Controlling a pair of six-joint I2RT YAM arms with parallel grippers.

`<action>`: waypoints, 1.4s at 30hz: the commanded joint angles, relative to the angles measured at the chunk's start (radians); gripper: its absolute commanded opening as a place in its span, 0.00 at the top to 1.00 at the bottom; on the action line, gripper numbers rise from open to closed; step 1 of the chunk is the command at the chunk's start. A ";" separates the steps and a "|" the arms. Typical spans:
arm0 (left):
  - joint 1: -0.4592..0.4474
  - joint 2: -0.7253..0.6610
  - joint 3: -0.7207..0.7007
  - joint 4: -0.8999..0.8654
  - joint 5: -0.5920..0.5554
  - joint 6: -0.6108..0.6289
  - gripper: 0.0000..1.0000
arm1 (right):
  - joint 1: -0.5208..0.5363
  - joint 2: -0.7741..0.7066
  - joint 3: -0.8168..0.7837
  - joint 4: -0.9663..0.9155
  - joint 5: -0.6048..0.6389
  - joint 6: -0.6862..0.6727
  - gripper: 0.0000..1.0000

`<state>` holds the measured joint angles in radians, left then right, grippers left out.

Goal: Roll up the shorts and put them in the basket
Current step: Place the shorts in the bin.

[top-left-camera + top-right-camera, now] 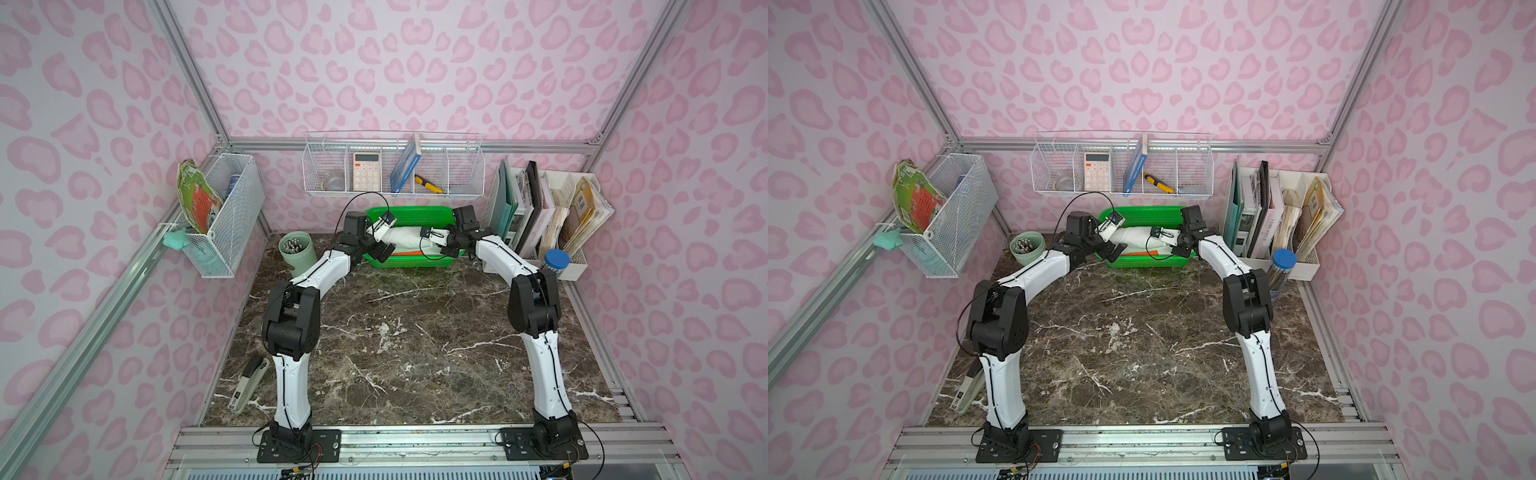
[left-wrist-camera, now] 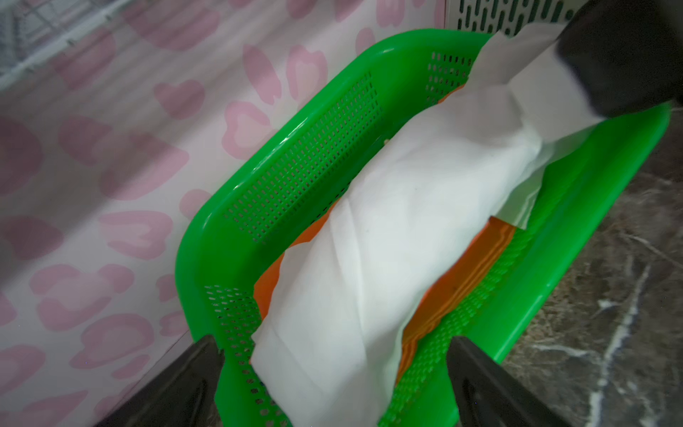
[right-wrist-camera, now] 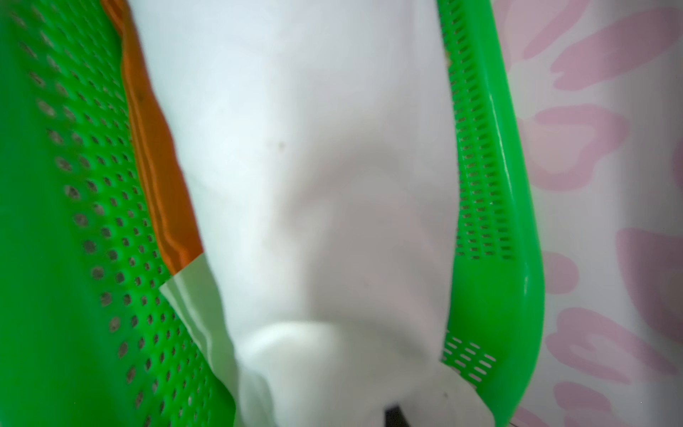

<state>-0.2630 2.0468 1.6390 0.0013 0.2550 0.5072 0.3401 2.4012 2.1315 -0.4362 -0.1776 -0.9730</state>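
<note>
"Two arms, and both out at the far edge of the dark marbled tabletop [image 1: 415, 332]?"

"Yes. Both reach to the green perforated plastic basket [image 1: 415, 262], which stands against the pink-spotted back wall [image 1: 374, 62], below the white wire shelf [image 1: 465, 183]."

"Where are the white fabric shorts [image 2: 406, 222]?"

"Inside that basket, as one thick roll. It lies along the basket's length and fills most of it. Under it is a folded bright orange cloth [image 2: 473, 266], which shows as a strip along both long sides of the roll."

"What is the left gripper [image 1: 384, 250] doing?"

"It sits at the basket's left end. In the left wrist view its two black fingers [image 2: 199, 369] stand wide apart, with the end of the roll showing between them. They clamp nothing."

"And the right gripper [image 1: 452, 250]?"

"It is at the basket's right end, low over the roll. In the left wrist view a flat flap of the white cloth runs from the roll up to its black body. The fingertips are blurred there, and cloth covers them in the right wrist view. I cannot tell whether they pinch the flap or stand a little apart."
</note>
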 commanded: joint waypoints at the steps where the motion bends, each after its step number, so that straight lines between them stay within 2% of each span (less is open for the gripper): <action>1: 0.001 -0.052 -0.024 0.001 0.094 -0.117 0.00 | -0.002 0.033 0.046 -0.100 0.001 0.042 0.81; 4: 0.004 -0.063 -0.033 0.112 0.122 -0.216 0.01 | -0.005 0.040 0.049 -0.095 -0.015 0.053 0.77; 7: 0.014 -0.013 -0.004 0.177 0.143 -0.276 0.05 | -0.010 0.032 0.048 -0.094 -0.053 0.063 0.72; 8: 0.016 0.015 0.021 0.169 0.146 -0.285 0.09 | -0.011 0.027 0.047 -0.094 -0.069 0.065 0.69; 12: 0.018 0.122 0.110 0.121 0.139 -0.319 0.40 | -0.018 0.004 0.023 -0.080 -0.102 0.073 0.58; 13: 0.019 0.144 0.124 0.120 0.138 -0.324 0.47 | -0.022 -0.004 0.012 -0.078 -0.107 0.069 0.51; 14: 0.019 0.162 0.133 0.120 0.139 -0.329 0.50 | -0.024 -0.013 -0.002 -0.070 -0.113 0.068 0.16; 15: 0.020 0.176 0.141 0.121 0.138 -0.334 0.50 | -0.027 -0.023 -0.016 -0.065 -0.118 0.067 0.00; 22: 0.022 0.241 0.174 0.087 0.134 -0.333 0.51 | -0.034 -0.107 -0.137 0.013 -0.148 0.065 0.00; 29: 0.024 0.287 0.222 0.039 0.132 -0.331 0.50 | -0.035 -0.141 -0.134 -0.009 -0.168 0.050 0.01; 34: 0.024 0.317 0.269 -0.016 0.125 -0.328 0.50 | -0.044 -0.183 -0.130 -0.040 -0.238 0.036 0.01; 42: 0.024 0.308 0.268 0.001 0.123 -0.344 0.49 | -0.052 -0.282 -0.119 -0.148 -0.348 0.030 0.01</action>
<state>-0.2386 2.3631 1.9034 0.0151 0.3786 0.1791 0.2893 2.1582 2.0144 -0.5323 -0.4477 -0.9478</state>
